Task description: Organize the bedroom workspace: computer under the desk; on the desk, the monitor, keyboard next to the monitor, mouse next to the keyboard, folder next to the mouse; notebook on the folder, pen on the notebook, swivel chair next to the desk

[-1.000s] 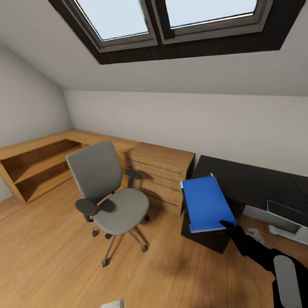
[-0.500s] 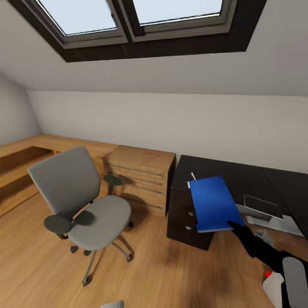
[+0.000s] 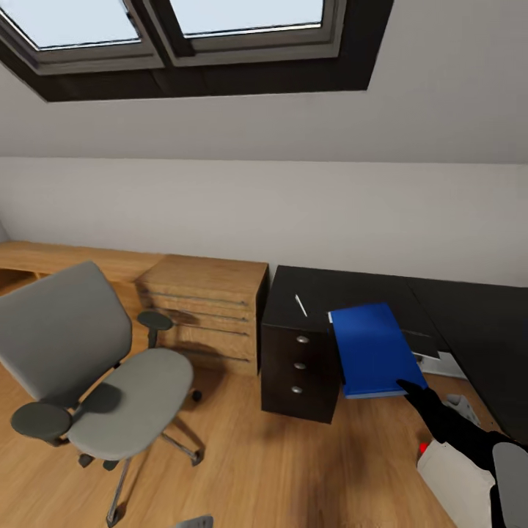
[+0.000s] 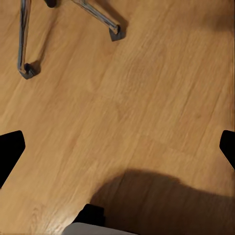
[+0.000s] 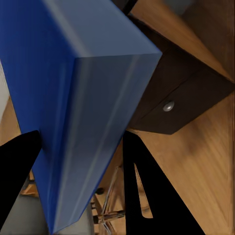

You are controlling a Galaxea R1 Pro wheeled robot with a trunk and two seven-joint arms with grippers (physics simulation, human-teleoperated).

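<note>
Above the black-topped L-shaped counter [image 3: 440, 308], near its drawer-unit corner: flat blue folder [image 3: 372, 349] clamped in right gripper [image 3: 408, 386] fingers [image 5: 147, 186]. Thin white pen [image 3: 301, 305] on counter corner. Left gripper [image 4: 117, 147] fingers wide over floor.

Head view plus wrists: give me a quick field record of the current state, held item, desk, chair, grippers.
held item: blue folder, gripped at its near edge by the right gripper, carried in the air in front of the desk
right gripper: shut on the folder, fingers on either side of it
left gripper: open, pointing at bare wood floor
desk: black top, three-drawer unit with silver knobs
pen: white stick lying on the desk
swivel chair: grey, on the floor left of the desk, apart from it, seat bare
beside desk: light-wood chest
</note>
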